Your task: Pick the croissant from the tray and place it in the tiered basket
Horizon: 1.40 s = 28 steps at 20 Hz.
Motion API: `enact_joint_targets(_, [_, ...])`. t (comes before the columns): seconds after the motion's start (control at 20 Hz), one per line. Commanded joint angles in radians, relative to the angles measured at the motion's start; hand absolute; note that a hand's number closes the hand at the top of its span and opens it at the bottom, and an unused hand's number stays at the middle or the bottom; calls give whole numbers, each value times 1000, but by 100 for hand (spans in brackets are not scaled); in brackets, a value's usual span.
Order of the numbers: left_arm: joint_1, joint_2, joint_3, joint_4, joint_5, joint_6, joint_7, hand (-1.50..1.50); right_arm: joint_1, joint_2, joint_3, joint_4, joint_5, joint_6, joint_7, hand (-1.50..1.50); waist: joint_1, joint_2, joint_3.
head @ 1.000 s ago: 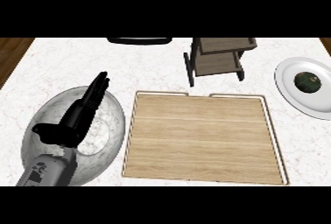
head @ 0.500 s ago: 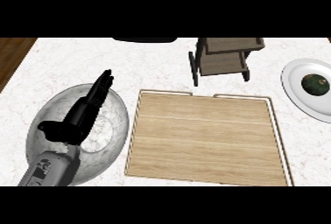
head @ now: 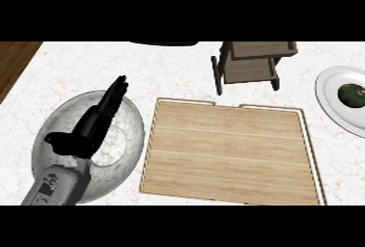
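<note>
A wooden tray lies in the middle of the counter, and its surface shows nothing on it. No croissant is visible anywhere. The tiered basket, dark brown with two shelves, stands beyond the tray at the top right. My left hand is open, fingers straight and pointing away, held over a marbled grey bowl at the left. My right hand does not show.
A white plate with a dark green round item sits at the right edge. A black object peeks in at the top. The wooden floor shows past the counter's left edge.
The view has shifted slightly; the tray, basket and plate sit a little further right in the picture. My left hand stays over the bowl, open as before.
</note>
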Motion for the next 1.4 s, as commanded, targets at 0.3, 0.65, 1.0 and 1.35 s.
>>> enact_joint_targets(0.3, [48,-15,-16,94,-10,4,26,0,-38,59,-171,-44,9,-336,179,-150,-13,7,-14])
enact_joint_targets(0.65, [86,-8,-9,74,-12,19,29,0,-3,9,-88,-78,331,-364,241,-150,-49,-9,-18])
enact_joint_targets(1.0, [131,12,12,59,7,6,16,0,-36,14,-25,-249,607,-330,299,-150,-75,-30,-16])
enact_joint_targets(1.35, [170,2,19,64,0,25,3,0,-68,159,-15,-554,736,-168,258,-150,-118,-55,-12])
